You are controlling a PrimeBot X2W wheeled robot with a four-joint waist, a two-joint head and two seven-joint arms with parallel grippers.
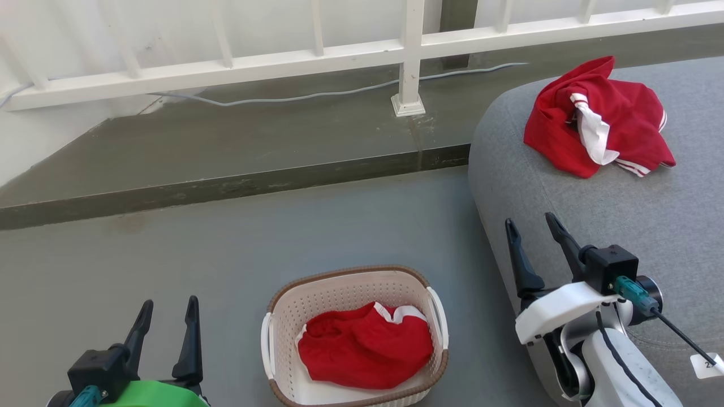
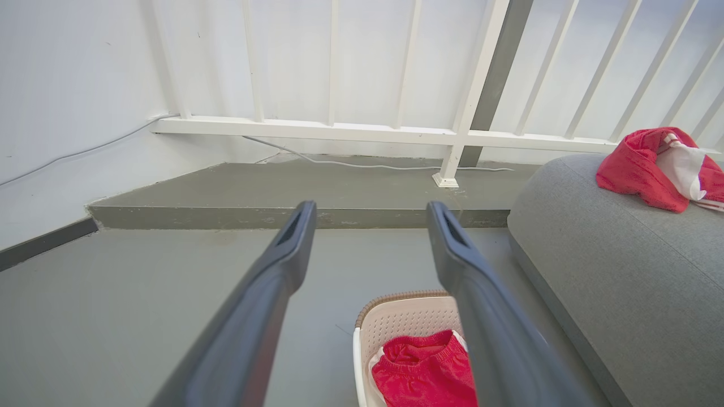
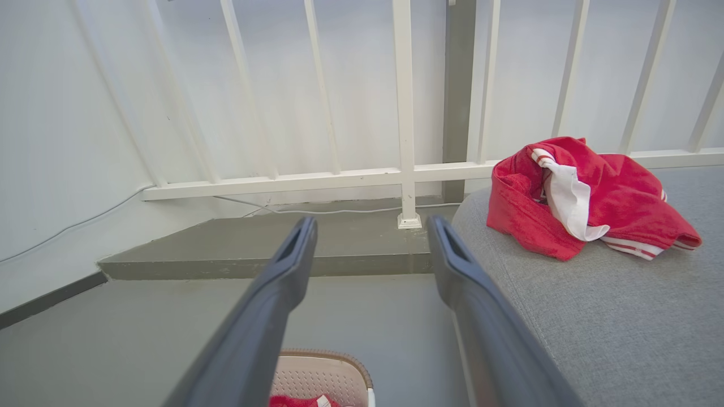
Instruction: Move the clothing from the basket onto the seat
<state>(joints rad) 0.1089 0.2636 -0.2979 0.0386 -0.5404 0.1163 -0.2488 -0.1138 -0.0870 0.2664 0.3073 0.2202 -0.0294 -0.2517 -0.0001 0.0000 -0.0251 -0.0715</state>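
Our left gripper (image 1: 171, 303) and right gripper (image 1: 531, 221) both hang empty with jaws apart, the left near the basket (image 1: 345, 275) on the floor (image 1: 226, 254), the right at the edge of the seat (image 1: 622, 215). One red garment (image 1: 365, 347) lies in the basket. A second red garment (image 1: 599, 116) lies crumpled on the seat, well apart from both grippers.

Red clothing (image 1: 365, 345) (white trim), cream basket (image 1: 345, 294), grey seat (image 1: 650, 226).

A small white tag (image 1: 707, 366) on a thin black cable (image 1: 676, 334) begins "2"; the rest is cut off.
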